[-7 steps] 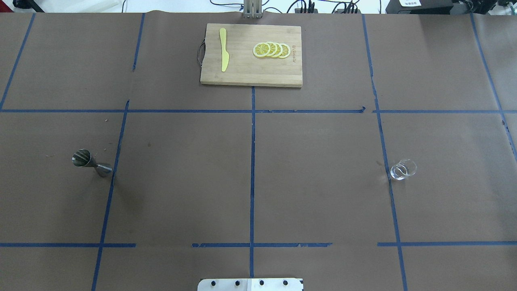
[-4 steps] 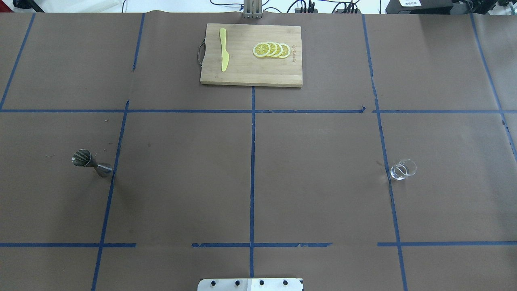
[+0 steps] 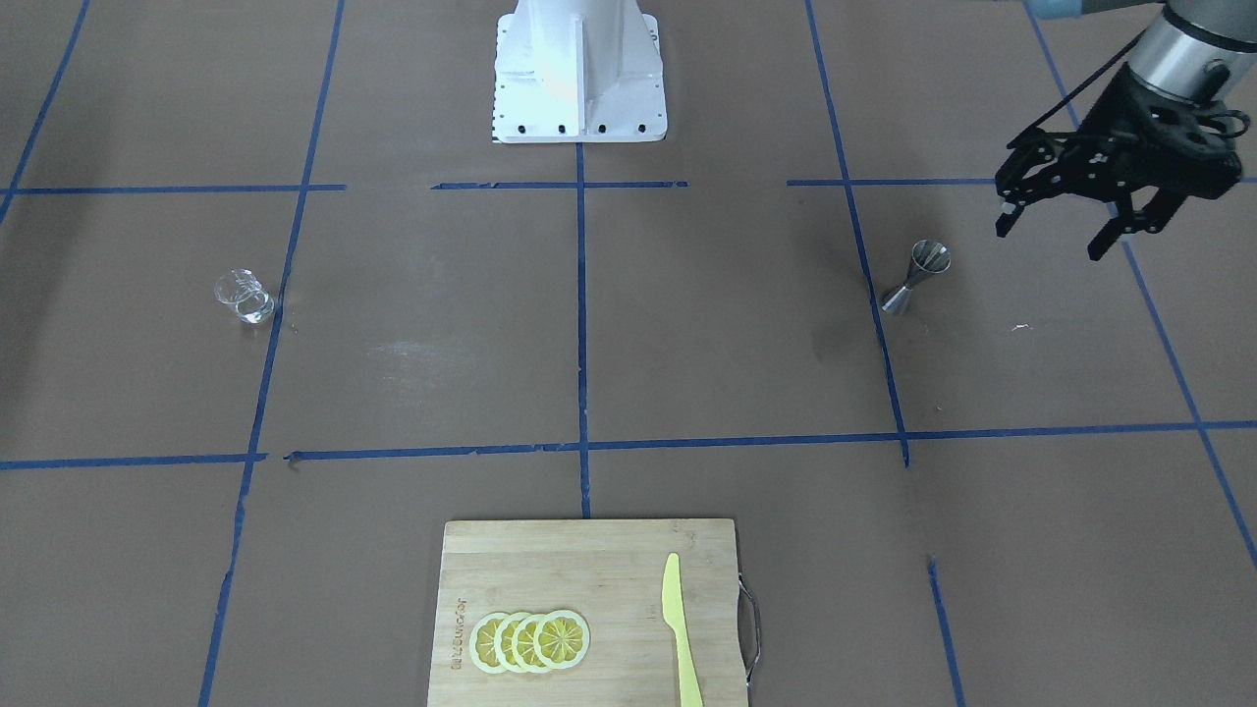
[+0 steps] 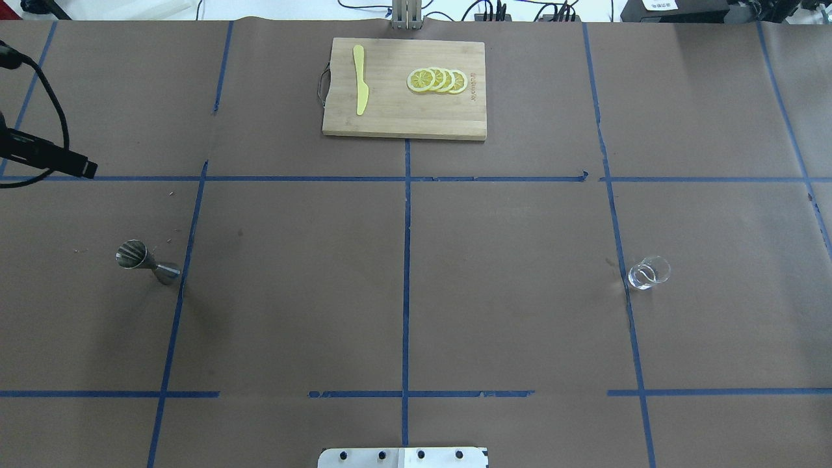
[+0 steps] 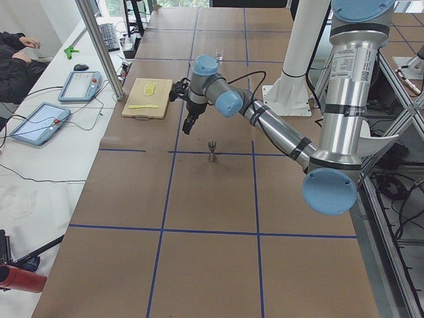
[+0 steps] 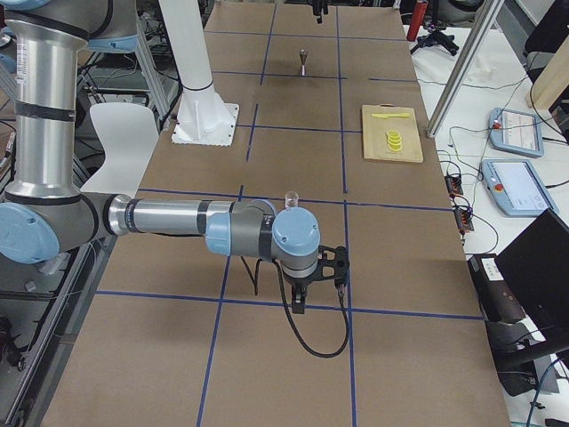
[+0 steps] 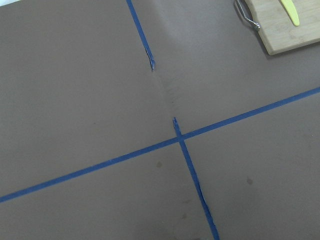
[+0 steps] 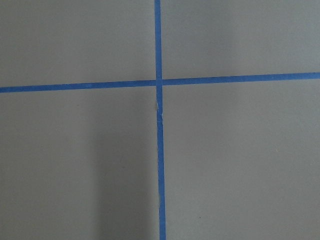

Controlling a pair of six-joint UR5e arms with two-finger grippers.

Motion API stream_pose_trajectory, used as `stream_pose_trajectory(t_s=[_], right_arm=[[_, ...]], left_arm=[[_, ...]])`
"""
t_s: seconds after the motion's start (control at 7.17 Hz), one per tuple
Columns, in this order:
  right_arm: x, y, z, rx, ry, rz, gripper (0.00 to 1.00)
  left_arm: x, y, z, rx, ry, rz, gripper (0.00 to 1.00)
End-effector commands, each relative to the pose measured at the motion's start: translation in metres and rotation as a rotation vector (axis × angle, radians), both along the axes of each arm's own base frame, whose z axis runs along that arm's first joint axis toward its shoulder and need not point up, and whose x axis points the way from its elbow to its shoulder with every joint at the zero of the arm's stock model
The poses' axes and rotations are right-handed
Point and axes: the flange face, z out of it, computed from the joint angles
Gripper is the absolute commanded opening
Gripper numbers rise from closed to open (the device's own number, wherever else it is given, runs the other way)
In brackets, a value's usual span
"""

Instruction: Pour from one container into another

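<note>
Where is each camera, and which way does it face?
Front-facing: across the table, facing the robot; base, open left gripper.
Overhead: behind robot, looking forward; base edge, left gripper tip.
Exterior left: table's left end; near left arm.
Exterior right: right end; near right arm.
Left wrist: downward, paper and cutting board corner; no body.
Right wrist: downward, tape cross; no body.
Front-facing and overhead share jigger, clear cup.

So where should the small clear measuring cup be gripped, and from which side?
Probably around the side wall, mid-height, of the small clear measuring cup, coming in level from the robot's right. It stands upright with bare table around it, and a side hold leaves the open mouth free for tipping.
</note>
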Motion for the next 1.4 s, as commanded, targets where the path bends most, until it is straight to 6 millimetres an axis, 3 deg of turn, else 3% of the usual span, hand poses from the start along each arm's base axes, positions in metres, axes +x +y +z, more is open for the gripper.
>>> stream_pose_trajectory(t_s=[0.0,0.14,0.28,0.56,0.7,0.98,1.12,1.26], right_arm=[[0.000,0.001,0.000,-0.001,0.000,0.000,1.00],[0.000,0.001,0.000,-0.001,0.000,0.000,1.00],[0.000,0.003,-0.001,0.002,0.000,0.000,1.00],[0.000,0.000,-0.033,0.062,0.007,0.000,1.00],[-0.002,-0.001,-0.045,0.088,0.010,-0.006,1.00],[-0.034,-0.007,-0.050,0.094,0.005,-0.081,1.00],[-0.040,-0.007,-0.053,0.099,0.002,-0.094,1.00],[-0.048,-0.006,-0.060,0.110,-0.008,-0.109,1.00]], left_arm=[[0.018,0.042,-0.004,-0.050,0.004,-0.017,1.00],[0.032,0.060,-0.011,-0.105,0.034,-0.024,1.00],[0.059,0.082,-0.020,-0.175,0.059,-0.045,1.00],[0.106,0.118,-0.034,-0.202,0.059,-0.174,1.00],[0.132,0.133,-0.030,-0.182,0.029,-0.276,0.99],[0.150,0.148,-0.007,-0.225,-0.154,-0.257,0.89],[0.153,0.153,-0.005,-0.235,-0.175,-0.249,0.90],[0.148,0.154,-0.008,-0.244,-0.171,-0.255,0.99]])
